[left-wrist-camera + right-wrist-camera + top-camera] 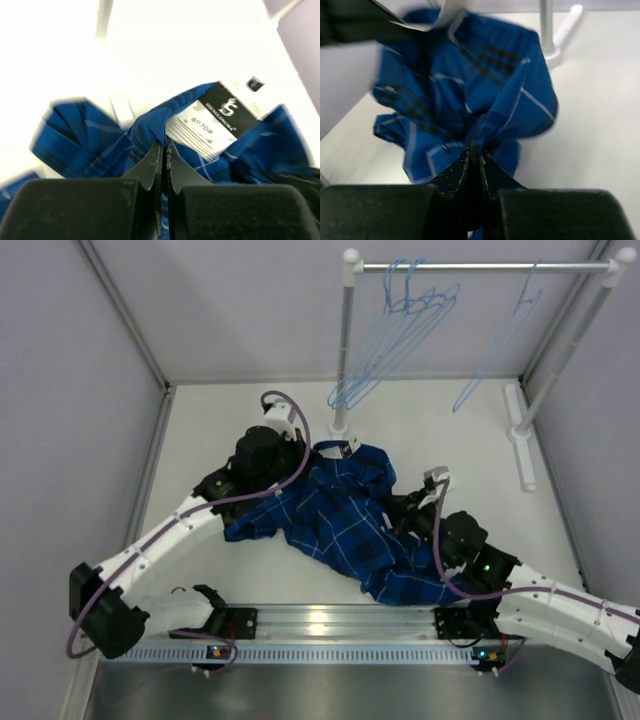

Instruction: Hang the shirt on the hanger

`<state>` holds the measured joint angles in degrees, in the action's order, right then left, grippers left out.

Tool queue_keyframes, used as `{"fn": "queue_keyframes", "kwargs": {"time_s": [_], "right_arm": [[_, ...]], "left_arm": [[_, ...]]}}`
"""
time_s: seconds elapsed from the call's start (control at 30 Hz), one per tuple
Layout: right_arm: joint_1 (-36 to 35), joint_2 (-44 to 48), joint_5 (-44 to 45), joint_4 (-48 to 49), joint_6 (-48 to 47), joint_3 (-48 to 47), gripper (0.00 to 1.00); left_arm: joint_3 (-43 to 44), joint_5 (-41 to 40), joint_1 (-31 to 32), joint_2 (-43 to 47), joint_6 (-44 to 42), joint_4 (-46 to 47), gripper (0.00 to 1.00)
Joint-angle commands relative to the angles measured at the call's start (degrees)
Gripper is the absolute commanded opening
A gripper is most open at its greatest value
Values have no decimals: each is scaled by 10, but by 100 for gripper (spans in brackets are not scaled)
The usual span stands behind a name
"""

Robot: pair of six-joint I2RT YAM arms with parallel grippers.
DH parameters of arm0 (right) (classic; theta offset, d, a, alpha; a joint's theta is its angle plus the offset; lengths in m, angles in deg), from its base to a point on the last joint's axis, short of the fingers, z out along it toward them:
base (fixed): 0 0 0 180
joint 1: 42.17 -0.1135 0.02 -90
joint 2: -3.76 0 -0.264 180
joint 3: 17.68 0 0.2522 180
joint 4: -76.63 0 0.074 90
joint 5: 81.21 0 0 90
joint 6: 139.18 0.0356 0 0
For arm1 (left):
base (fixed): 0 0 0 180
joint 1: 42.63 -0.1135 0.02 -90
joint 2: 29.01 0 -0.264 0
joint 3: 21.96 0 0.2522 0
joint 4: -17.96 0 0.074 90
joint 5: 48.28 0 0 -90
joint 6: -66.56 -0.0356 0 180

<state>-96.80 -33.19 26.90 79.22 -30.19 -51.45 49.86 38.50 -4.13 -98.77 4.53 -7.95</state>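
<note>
The dark blue plaid shirt (340, 520) is held up over the table between both arms. My left gripper (310, 455) is at its far collar end. In the left wrist view this gripper (163, 145) is shut on a fold of the shirt (90, 135) right beside the white neck label (202, 129). My right gripper (402, 508) is at the shirt's right side. The right wrist view shows this gripper (475, 152) shut on a raised ridge of the shirt (470, 85). Several pale-blue wire hangers (388, 350) hang on the rack's rail, apart from both grippers.
A white clothes rack stands at the back, its left post (346, 340) just behind the shirt and its rail (480, 267) running right. Its right foot (522, 435) lies on the table. Grey walls close in both sides. A metal rail (330, 625) runs along the near edge.
</note>
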Motion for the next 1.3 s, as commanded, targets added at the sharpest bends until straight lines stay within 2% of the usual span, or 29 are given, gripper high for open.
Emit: {"fn": "queue_keyframes", "kwargs": {"time_s": [0.0, 0.03, 0.1, 0.13, 0.23, 0.33, 0.4, 0.57, 0.7, 0.87, 0.93, 1.0, 1.1, 1.2, 1.27], "right_arm": [[-4, -44, 82, -70, 33, -66, 7], [2, -69, 66, -96, 46, -102, 11], [18, -82, 20, -147, 38, -138, 29], [20, -84, -14, -156, 26, -174, 49], [19, -74, -31, -192, -11, -236, 73], [22, -79, -20, -226, -59, -301, 84], [22, -92, -32, -236, -96, -329, 85], [22, -145, -112, -204, -170, -329, 85], [23, -224, -66, -203, -177, -347, 84], [23, -275, -71, -188, -184, -347, 84], [23, -298, -48, -188, -179, -355, 82], [22, -308, -22, -187, -169, -362, 75], [26, -318, 11, -181, -155, -365, 74], [27, -326, -6, -177, -141, -356, 72], [27, -339, -27, -172, -128, -349, 68]], "left_arm": [[48, -79, -4, 76, -135, 25, 0], [49, -84, -3, 89, -169, 19, 0], [37, -86, -3, 109, -180, 14, 0], [32, -81, -3, 117, -173, 15, 0], [18, -48, -1, 135, -179, 15, 0], [16, -41, 0, 142, -176, 15, 0], [7, -15, 0, 149, -165, 15, 0], [-8, 30, 0, 179, -157, 17, 0], [-15, 76, 0, 211, -145, 17, 0], [-54, 96, 0, 254, -136, 17, 0], [-63, 99, 0, 262, -123, 12, 0], [-71, 111, 0, 277, -110, 2, 0], [-75, 98, 0, 311, -107, -18, 0], [-69, 82, 0, 335, -114, -39, 0], [-69, 80, 0, 342, -112, -42, 0]]}}
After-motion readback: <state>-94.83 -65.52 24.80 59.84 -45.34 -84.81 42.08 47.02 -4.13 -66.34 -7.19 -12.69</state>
